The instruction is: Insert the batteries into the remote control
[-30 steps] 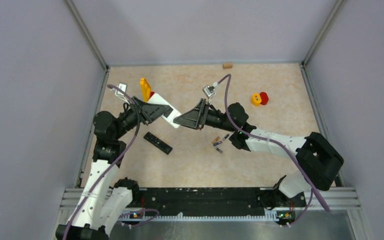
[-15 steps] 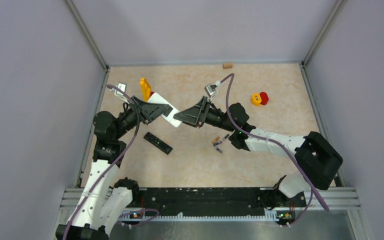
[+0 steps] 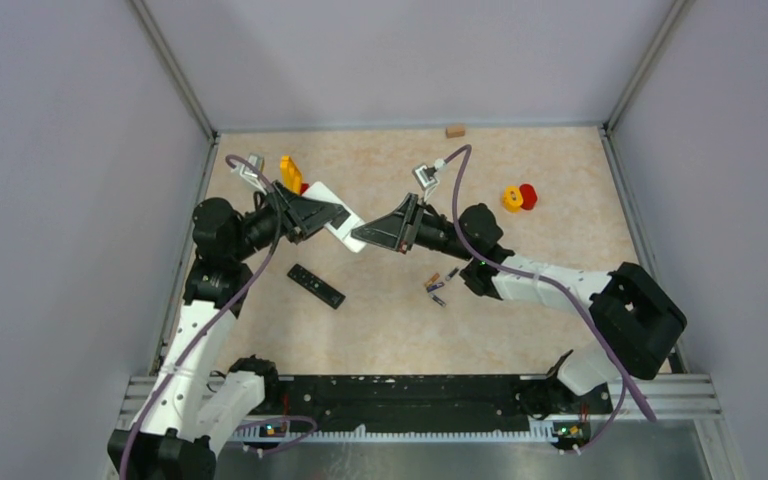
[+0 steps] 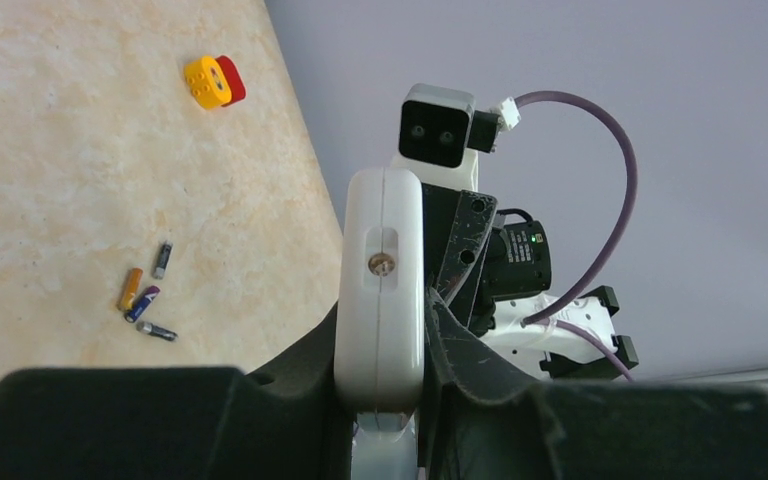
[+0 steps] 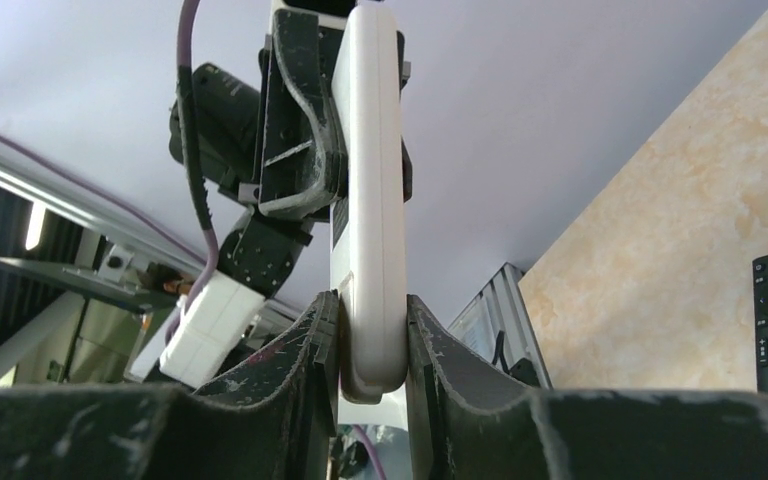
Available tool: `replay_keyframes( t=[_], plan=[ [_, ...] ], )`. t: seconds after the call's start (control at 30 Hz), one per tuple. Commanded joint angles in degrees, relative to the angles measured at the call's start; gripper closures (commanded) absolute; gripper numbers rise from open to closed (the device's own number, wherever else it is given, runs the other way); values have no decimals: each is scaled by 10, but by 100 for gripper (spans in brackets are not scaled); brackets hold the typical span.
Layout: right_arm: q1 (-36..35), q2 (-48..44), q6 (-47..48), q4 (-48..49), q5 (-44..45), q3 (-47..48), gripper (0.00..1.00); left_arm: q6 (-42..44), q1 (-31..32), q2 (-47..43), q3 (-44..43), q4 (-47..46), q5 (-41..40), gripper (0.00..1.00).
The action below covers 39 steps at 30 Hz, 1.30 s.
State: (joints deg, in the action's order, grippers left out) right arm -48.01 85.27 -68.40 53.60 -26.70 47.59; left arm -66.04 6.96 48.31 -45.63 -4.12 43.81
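Closest to the arm bases, a black remote lies flat on the beige table, angled, with nothing touching it. A little to its right the batteries sit loose on the tabletop in a small scatter, an orange one, a purple-blue one and two dark ones, just beside the right arm's forearm and well apart from either set of fingers. Above the table past them, the two arms meet over a white remote held clear of the surface. The left gripper is clamped tight across the faces of one end, and the right gripper pinches the opposite end, its two fingers pressed flat against both faces. Farther back on the left stands a yellow block with a bit of red next to it. Over on the right lies a yellow and red pair of pieces, touching. At the far wall rests a small brown block.
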Motion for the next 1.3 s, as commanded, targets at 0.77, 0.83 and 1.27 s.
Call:
replay_keyframes(
  t=[0.77, 0.83, 1.27],
  plan=[
    [20, 57, -112, -24, 31, 14, 35, 47, -2, 12, 49, -116, -100, 100],
    [19, 55, -116, -42, 32, 17, 40, 59, -2, 11, 50, -116, -104, 100],
    [20, 58, -125, -109, 27, 39, 74, 129, -2, 8, 46, -66, -132, 100]
  ],
)
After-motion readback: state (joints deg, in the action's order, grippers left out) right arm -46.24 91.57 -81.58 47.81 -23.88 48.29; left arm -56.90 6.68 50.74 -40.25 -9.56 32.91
